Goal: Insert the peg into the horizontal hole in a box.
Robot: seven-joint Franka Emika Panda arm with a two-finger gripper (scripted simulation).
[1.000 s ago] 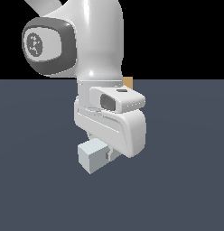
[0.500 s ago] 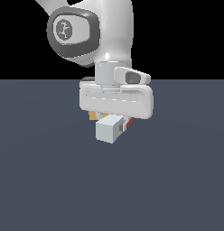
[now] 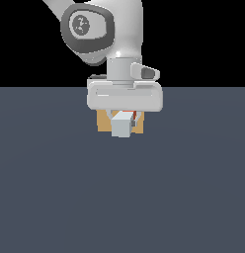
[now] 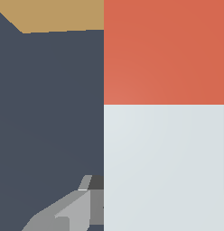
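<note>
One arm, one gripper (image 3: pixel 123 118), one peg (image 3: pixel 122 124), one box (image 3: pixel 102 121); no other loose things to count on the dark grey floor (image 3: pixel 55 188).

In the exterior view: gripper hanging from the white wrist, near the middle of the scene, with the peg under its broad white body. Peg seen almost end-on there, pale grey-white end face turned to the near side, a thin strip of red-orange just behind it on the exterior view's right. Jaws closed on the peg, holding it off the floor; fingers themselves mostly hidden behind the pale end.

Box standing directly behind the peg, on the far side, only two tan strips visible, one on each side of the pale end. Hole not visible, covered by the peg and the gripper. Impossible to tell whether the red end touches the box face or stops just before it.

In the wrist view: peg (image 4: pixel 163 113) very close and large, pale part toward the gripper, red part toward the box (image 4: pixel 55 14), one grey finger (image 4: pixel 73 212) beside the pale part. One tan corner of the box beyond the red end.
</note>
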